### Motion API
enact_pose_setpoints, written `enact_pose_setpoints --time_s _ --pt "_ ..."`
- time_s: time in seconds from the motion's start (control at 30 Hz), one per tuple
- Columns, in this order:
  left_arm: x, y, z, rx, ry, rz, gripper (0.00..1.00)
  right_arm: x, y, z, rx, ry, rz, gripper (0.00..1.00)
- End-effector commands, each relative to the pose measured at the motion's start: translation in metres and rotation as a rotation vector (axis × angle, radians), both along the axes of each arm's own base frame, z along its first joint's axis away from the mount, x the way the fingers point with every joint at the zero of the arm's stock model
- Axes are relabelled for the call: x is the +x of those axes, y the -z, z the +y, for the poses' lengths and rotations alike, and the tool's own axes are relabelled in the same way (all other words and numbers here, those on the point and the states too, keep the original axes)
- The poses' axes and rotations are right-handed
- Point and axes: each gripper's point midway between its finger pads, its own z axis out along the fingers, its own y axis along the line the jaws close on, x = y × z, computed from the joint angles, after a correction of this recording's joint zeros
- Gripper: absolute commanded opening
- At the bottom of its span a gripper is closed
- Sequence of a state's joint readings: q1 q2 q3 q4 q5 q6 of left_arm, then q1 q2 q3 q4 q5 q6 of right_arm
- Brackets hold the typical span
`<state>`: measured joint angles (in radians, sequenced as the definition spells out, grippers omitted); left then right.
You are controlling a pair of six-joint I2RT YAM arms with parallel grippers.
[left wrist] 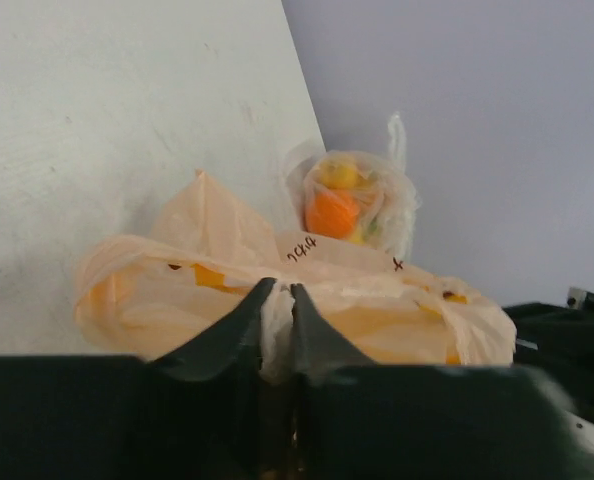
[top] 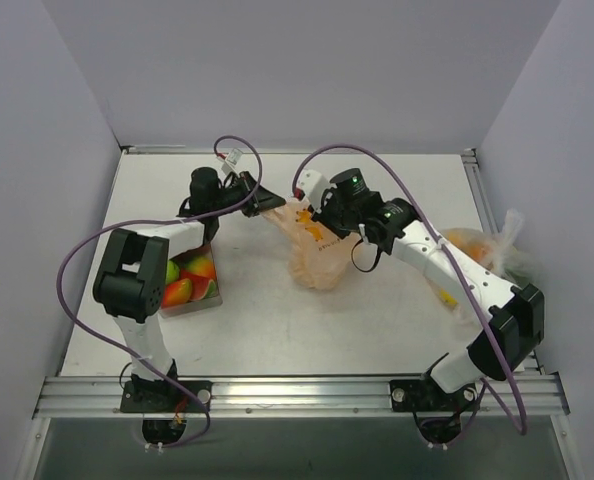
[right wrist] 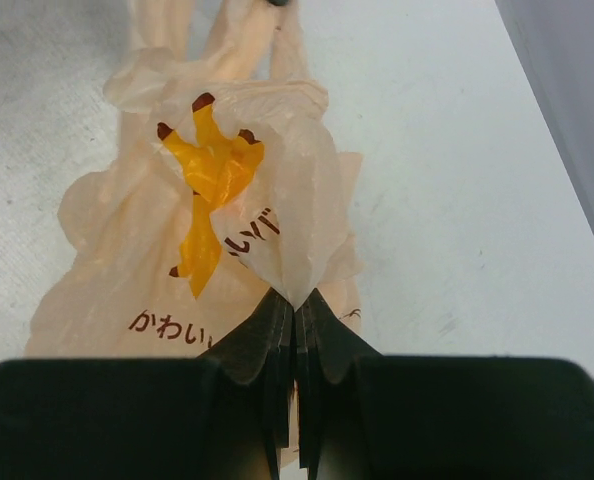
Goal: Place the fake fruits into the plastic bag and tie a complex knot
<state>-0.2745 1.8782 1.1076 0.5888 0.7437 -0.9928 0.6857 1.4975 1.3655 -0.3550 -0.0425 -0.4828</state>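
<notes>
Plastic bag (top: 317, 258) held at its far end, left tool (left wrist: 278, 290) clenched on its film, right tool (right wrist: 295, 298) pinching a fold

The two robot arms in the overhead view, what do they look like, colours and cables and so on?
Both the left arm and the right arm have white links with black joint housings. A thin purple cable loops loosely along each one. Small green lights glow on the right arm's black wrist section. The left gripper and right gripper are matte black, tapering to wedge tips.
</notes>
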Motion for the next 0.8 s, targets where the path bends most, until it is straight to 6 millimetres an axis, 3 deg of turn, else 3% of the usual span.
enact_pose_setpoints --time_s 0.0,0.07,0.17,0.2,0.27,0.3,0.37,0.43,0.47,0.5,0.53,0.57,0.6,0.63,0.67,0.7,0.77 --pt "-0.010 -0.037 0.017 -0.044 0.079 -0.112 0.09 0.019 -0.021 -0.031 0.077 0.143 -0.033 0.00" --pt "-0.018 -0.064 0.032 -0.048 0.090 -0.186 0.00 0.033 -0.024 -0.056 0.110 0.231 -0.028 0.00" --pt "-0.030 -0.097 0.060 -0.033 0.096 -0.306 0.00 0.043 -0.025 -0.087 0.167 0.339 -0.002 0.00" --pt "-0.045 -0.110 0.066 -0.019 0.143 -0.376 0.00 0.046 -0.024 -0.095 0.198 0.385 0.015 0.00" --pt "-0.059 -0.120 0.076 0.010 0.183 -0.463 0.00 0.054 -0.023 -0.120 0.246 0.468 0.041 0.00" --pt "-0.078 -0.131 0.076 0.040 0.243 -0.570 0.00 0.056 -0.024 -0.128 0.276 0.502 0.049 0.00" --pt "-0.099 -0.126 0.076 0.066 0.295 -0.617 0.00 0.061 -0.025 -0.148 0.404 0.597 0.111 0.00" --pt "-0.119 -0.131 0.075 0.109 0.344 -0.727 0.00 0.054 -0.022 -0.153 0.536 0.636 0.197 0.00" --pt "-0.129 -0.124 0.072 0.111 0.373 -0.689 0.00 0.049 -0.021 -0.152 0.601 0.631 0.245 0.00" --pt "-0.132 -0.119 0.070 0.151 0.399 -0.761 0.00 0.040 -0.019 -0.142 0.668 0.572 0.317 0.00" --pt "-0.134 -0.119 0.069 0.203 0.387 -0.797 0.00 0.027 -0.007 -0.138 0.673 0.559 0.378 0.00" --pt "-0.156 -0.086 0.067 0.245 0.442 -0.605 0.00 0.017 0.001 -0.133 0.656 0.515 0.412 0.05" --pt "-0.172 -0.079 0.046 0.356 0.573 -0.858 0.00 0.006 0.006 -0.126 0.656 0.479 0.456 0.11" --pt "-0.190 -0.066 0.039 0.407 0.645 -0.890 0.00 -0.010 0.018 -0.126 0.626 0.473 0.506 0.22" --pt "-0.216 -0.031 0.025 0.504 0.753 -0.893 0.00 -0.015 0.022 -0.128 0.603 0.463 0.513 0.29" --pt "-0.226 -0.022 0.022 0.543 0.778 -0.919 0.00 -0.019 0.024 -0.132 0.586 0.478 0.510 0.50" --pt "-0.241 0.000 0.017 0.632 0.840 -0.963 0.00 -0.025 0.023 -0.140 0.544 0.485 0.496 0.66"
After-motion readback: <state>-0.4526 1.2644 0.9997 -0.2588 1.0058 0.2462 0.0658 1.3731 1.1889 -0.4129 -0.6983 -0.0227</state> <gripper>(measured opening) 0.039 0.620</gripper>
